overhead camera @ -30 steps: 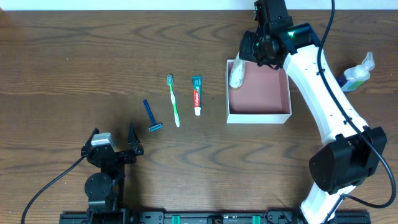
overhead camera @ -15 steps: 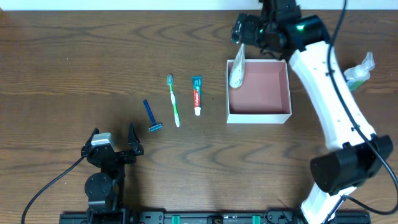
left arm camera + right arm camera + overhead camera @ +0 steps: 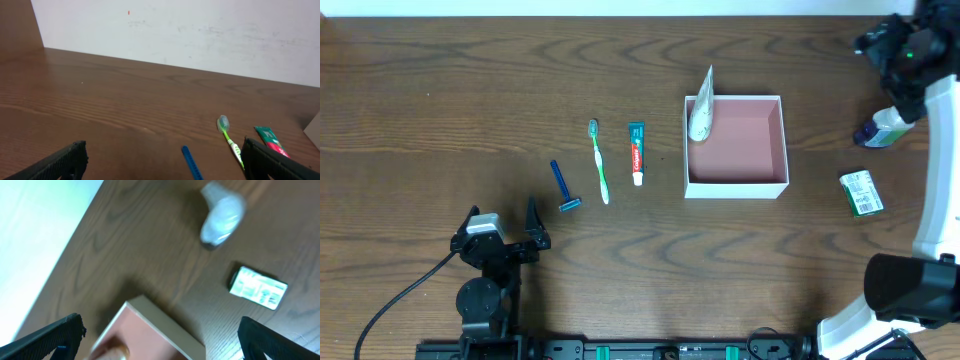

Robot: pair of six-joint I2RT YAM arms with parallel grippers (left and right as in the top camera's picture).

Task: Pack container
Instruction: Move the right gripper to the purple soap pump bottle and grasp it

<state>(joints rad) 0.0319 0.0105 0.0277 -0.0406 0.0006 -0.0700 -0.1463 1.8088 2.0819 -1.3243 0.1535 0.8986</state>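
Right of container (image 3: pixel 736 187) | right tool (image 3: pixel 872 42) aloft, jaws spread wide

One camera hangs above and looks straight down on the whole counter (image 3: pixel 440 100). My left wrist camera sits low, facing level across the wood toward the back wall (image 3: pixel 200 30), close on the toothbrush (image 3: pixel 227 136) and razor (image 3: pixel 191 162) the top view also shows. My right wrist camera looks steeply down from higher up, blurred, sharing the container (image 3: pixel 165 325) corner, bottle (image 3: pixel 222 212) and packet (image 3: pixel 258 287) with the overhead view.
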